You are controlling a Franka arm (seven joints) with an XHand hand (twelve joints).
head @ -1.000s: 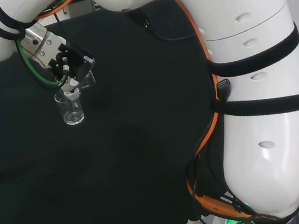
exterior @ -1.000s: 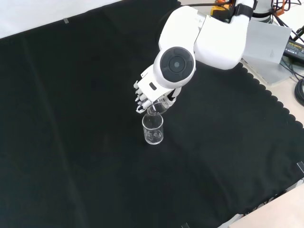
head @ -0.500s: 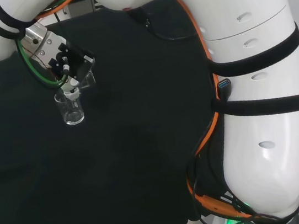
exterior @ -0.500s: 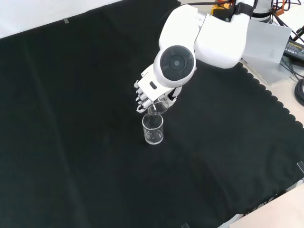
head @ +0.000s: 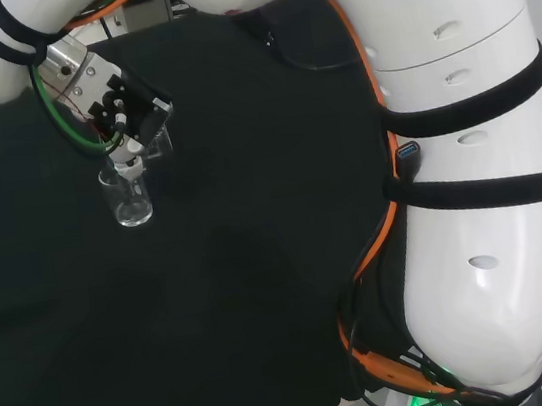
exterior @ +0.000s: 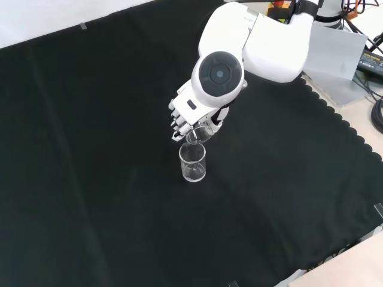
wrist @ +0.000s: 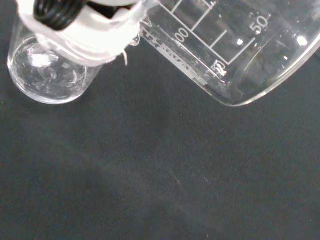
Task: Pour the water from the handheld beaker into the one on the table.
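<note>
Handheld beaker: clear glass beaker with white graduation marks (wrist: 235, 45), tipped steeply, mouth toward the standing beaker; seen also in front view (exterior: 197, 135).
Hand: black and white hand (exterior: 187, 116), fingers curled round the tipped beaker; head view (head: 123, 118).
Standing beaker: small clear glass beaker (exterior: 192, 162), upright on the cloth just below the tipped one's lip; contents hard to tell.
Cloth: black cloth (exterior: 90, 179); both beakers near its middle, well away from the scalloped edge.
</note>
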